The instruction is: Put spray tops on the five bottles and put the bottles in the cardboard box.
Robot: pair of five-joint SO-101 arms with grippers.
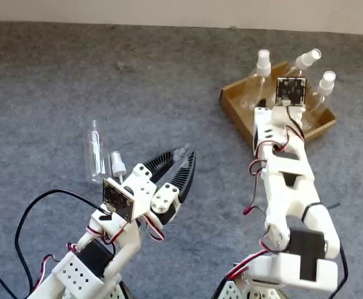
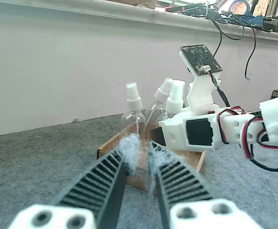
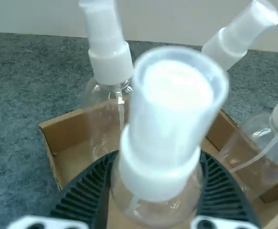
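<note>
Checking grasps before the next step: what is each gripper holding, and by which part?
The right gripper clamps a bottle by its clear shoulder, just under the spray top. The left gripper holds only a bit of fluff between its fingertips.

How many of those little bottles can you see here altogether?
5. Three capped bottles sit in the cardboard box, a fourth bottle is held by the right gripper over it, and an uncapped bottle lies on the carpet.

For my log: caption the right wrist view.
Right gripper grips a spray-topped bottle at the cardboard box; three others inside.

Jaws clamp capped bottle [image 3: 172, 109] over cardboard box [image 3: 65, 131].
</note>
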